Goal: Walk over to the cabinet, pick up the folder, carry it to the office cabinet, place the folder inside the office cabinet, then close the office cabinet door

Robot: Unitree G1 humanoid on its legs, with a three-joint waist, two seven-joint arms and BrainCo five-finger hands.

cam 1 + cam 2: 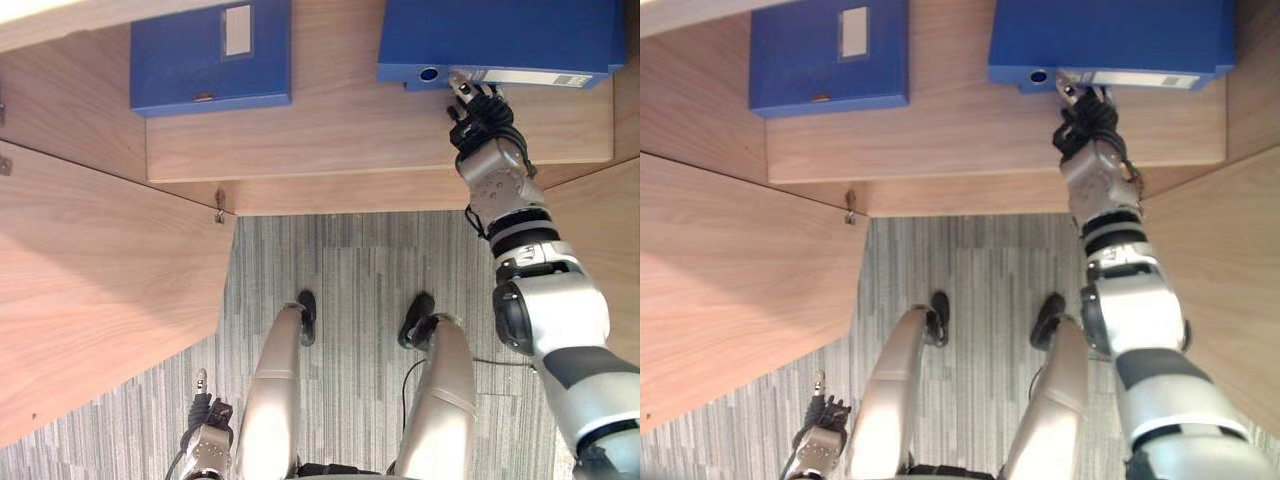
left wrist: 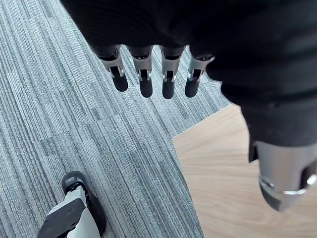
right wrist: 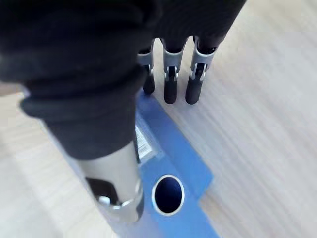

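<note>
A blue folder (image 1: 500, 35) lies on the wooden cabinet shelf (image 1: 350, 130) at the upper right, its labelled spine and ring hole (image 3: 168, 194) facing me. My right hand (image 1: 478, 108) reaches up to that spine. In the right wrist view its fingers (image 3: 170, 84) are straight along the folder's edge over the wood, with the thumb (image 3: 116, 193) beside the ring hole, and nothing is clasped. My left hand (image 1: 205, 440) hangs low by my side over the carpet, its fingers (image 2: 168, 82) straight and empty.
A second blue folder (image 1: 210, 55) lies flat on the same shelf to the left. An open wooden door (image 1: 100, 290) swings out at the left, and another wooden panel (image 1: 610, 230) stands at the right. Striped grey carpet (image 1: 350, 290) lies between them.
</note>
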